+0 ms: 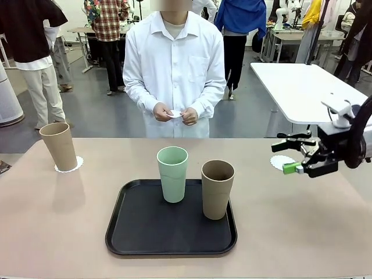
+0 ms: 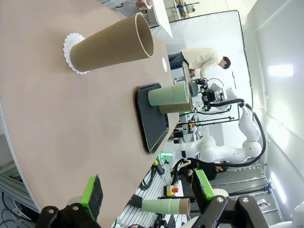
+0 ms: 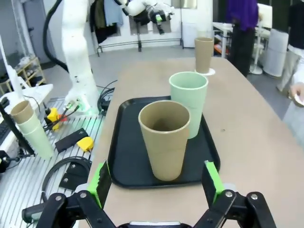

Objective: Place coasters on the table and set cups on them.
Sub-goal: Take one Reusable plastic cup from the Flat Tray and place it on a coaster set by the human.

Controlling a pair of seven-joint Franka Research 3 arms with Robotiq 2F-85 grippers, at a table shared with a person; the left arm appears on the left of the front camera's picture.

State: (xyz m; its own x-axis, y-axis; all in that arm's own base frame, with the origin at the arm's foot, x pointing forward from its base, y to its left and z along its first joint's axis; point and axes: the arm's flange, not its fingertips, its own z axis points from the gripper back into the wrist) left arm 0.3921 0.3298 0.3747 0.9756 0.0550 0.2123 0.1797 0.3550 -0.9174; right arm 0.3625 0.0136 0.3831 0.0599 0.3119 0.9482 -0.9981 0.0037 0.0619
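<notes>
Reaching for the tray cups: what may go wrong

With jaws wide apart and nothing between them, the right gripper [image 3: 156,190] stands in line with the tan-brown cup [image 3: 164,137] on the black tray [image 3: 124,142]; the mint green cup [image 3: 189,102] is just beside it, so a finger that enters on the wrong side can push this neighbour over; both cups are tall and narrow at the base, so I judge that they tip easily. An empty coaster [image 1: 279,161] lies on the beige table [image 1: 325,232] near this gripper; it is thin paper, and a cup that comes in too low can drag or fold it. The left gripper [image 2: 147,190] is wide open too and holds nothing; the other tan-brown cup [image 2: 114,47] already sits on its coaster [image 2: 71,50], and a careless sweep can knock it. The person's hands [image 1: 187,116] hold a small white piece, probably a third coaster, not yet on the table.
</notes>
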